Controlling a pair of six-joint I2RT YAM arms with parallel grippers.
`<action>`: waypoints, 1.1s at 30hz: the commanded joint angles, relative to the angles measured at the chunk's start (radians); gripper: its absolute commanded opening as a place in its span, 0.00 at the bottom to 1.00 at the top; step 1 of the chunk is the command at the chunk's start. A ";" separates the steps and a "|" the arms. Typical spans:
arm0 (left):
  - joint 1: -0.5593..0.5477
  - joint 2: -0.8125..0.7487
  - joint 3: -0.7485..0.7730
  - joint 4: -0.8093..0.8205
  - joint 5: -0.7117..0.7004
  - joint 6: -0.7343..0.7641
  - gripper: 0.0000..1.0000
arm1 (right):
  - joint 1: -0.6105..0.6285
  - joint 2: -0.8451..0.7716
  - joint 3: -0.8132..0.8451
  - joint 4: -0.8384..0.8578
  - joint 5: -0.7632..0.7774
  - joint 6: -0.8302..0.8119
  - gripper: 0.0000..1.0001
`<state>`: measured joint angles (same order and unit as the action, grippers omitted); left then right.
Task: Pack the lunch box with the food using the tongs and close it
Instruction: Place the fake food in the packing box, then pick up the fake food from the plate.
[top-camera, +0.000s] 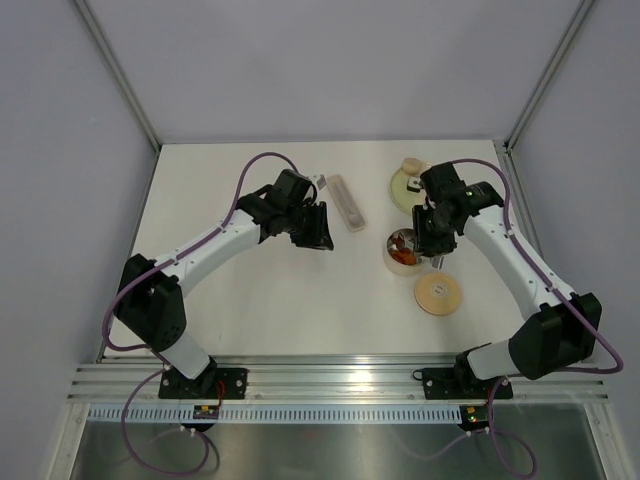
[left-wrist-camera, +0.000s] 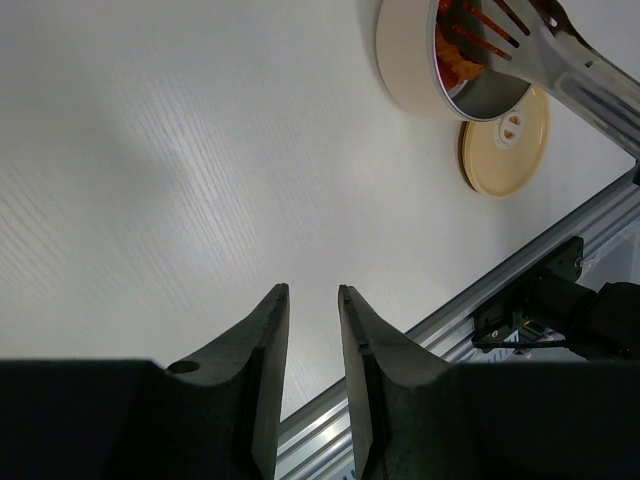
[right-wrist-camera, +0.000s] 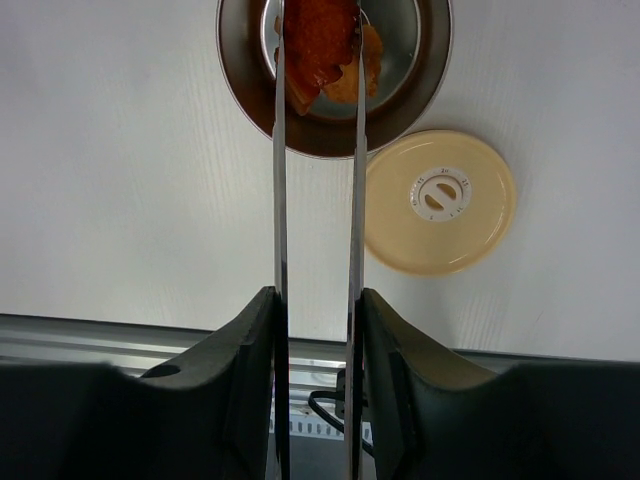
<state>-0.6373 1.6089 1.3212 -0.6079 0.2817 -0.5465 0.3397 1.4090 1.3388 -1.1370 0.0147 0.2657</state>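
lunch box (right-wrist-camera: 432, 90) open on the right side of the table (left-wrist-camera: 150, 150), orange food (right-wrist-camera: 322, 45) inside, lid (right-wrist-camera: 440, 215) flat just beside it. tongs (right-wrist-camera: 279, 200) tips reach into the box around a red-orange piece. right gripper (right-wrist-camera: 318, 300) clamps the tongs. left gripper (left-wrist-camera: 313, 292) empty, jaws slightly parted, well apart.

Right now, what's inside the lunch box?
Orange food pieces sit in the lunch box, with the tongs tips reaching in above them. Anything beneath those is covered.
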 joint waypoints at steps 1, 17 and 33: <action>0.004 -0.020 -0.007 0.010 -0.021 0.017 0.30 | 0.018 0.002 0.059 0.026 -0.004 -0.010 0.36; 0.005 -0.026 -0.007 0.011 -0.013 0.025 0.30 | 0.019 -0.071 0.163 -0.040 0.129 0.010 0.55; 0.007 -0.072 -0.031 -0.015 -0.038 0.037 0.30 | -0.082 0.134 0.333 0.109 0.185 -0.034 0.46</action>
<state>-0.6357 1.5948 1.2984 -0.6292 0.2676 -0.5270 0.2985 1.4990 1.6047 -1.1015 0.2146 0.2546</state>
